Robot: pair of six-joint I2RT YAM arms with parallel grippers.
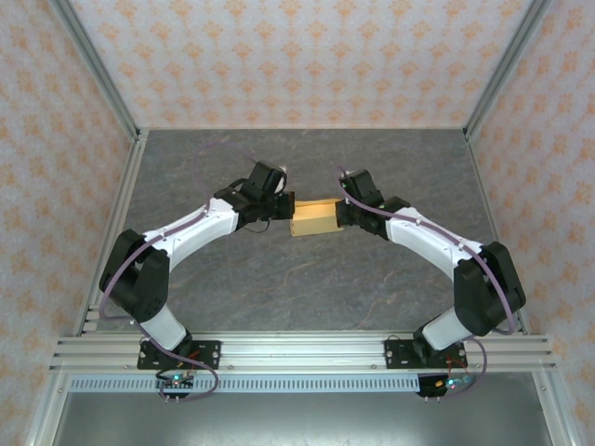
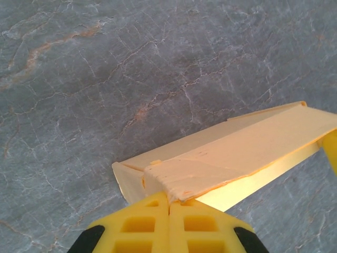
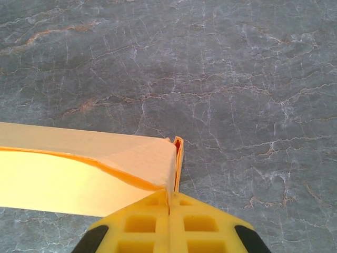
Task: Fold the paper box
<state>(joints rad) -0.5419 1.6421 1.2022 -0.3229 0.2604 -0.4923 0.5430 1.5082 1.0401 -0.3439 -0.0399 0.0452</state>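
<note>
Showing near the middle of the table [image 1: 232, 279] in the top view, the paper box [image 1: 313, 219] is lying between both arms. From the left wrist, the left gripper [image 2: 169, 200] is pinching one end, fingers fully closed. From the right wrist, the right gripper [image 3: 169, 199] is pinching the other end likewise

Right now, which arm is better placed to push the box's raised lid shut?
Probably left: the left gripper pinches the raised lid of the box; the right gripper just clamps its end.
</note>
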